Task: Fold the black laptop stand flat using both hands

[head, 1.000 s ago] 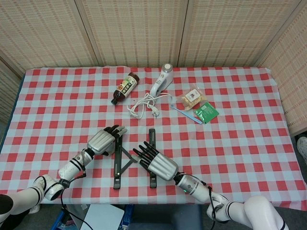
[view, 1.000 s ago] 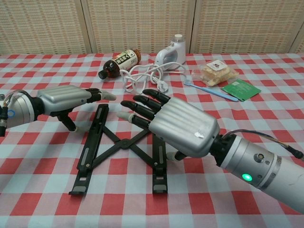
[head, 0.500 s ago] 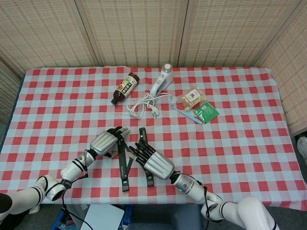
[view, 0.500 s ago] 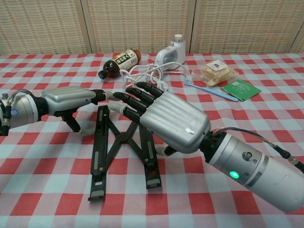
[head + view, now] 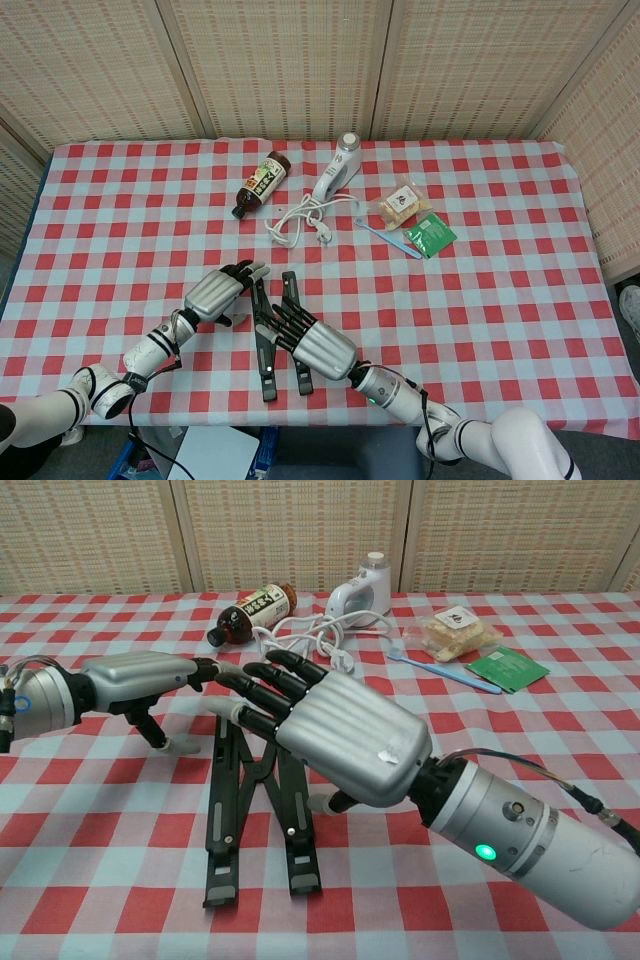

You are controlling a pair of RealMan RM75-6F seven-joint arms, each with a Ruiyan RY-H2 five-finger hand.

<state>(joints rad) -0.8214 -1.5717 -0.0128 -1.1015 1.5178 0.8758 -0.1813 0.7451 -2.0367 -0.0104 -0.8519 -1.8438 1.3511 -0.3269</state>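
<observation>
The black laptop stand (image 5: 255, 810) lay near the table's front edge, rails almost parallel — left hand (image 5: 140, 680) and right hand (image 5: 335, 735), fingers spread and gripping nothing, flanked it, so the closing squeeze looked nearly done — a final inward press remained.

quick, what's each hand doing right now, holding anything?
Left hand: open, fingers out flat beside the stand, holding nothing.
Right hand: open, fingers spread over the stand, nothing gripped.
</observation>
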